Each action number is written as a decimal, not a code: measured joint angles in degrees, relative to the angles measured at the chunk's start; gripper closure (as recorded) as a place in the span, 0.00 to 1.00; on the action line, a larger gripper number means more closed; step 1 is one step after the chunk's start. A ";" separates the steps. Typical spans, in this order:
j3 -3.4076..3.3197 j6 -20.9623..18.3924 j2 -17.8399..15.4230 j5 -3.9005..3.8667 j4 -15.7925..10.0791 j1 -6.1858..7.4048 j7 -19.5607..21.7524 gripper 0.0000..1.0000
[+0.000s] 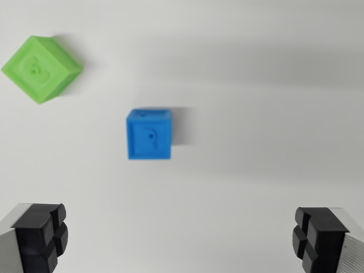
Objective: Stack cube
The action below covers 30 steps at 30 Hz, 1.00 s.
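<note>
Cubes, blue (pixel 149 135) and green (pixel 41 68), matte plastic.

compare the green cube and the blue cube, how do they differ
The green cube sits at the wrist view's upper left, turned diagonally; the blue cube sits near centre, edges squared to the frame. Green looks larger in the picture. Both rest apart on the white surface, ungripped.

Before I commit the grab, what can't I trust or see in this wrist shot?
- Pincer: wrist view shows only the two pads; the bottom edge cuts off the rest.
- Blue cube and green cube: the embossed marks on their top faces are too blurred to read.
- Table: its edges lie outside the frame.
- Height above the cubes: one view cannot settle it.
</note>
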 joint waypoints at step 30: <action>2.28 6.27 5.25 0.00 -1.18 1.76 -7.07 0.00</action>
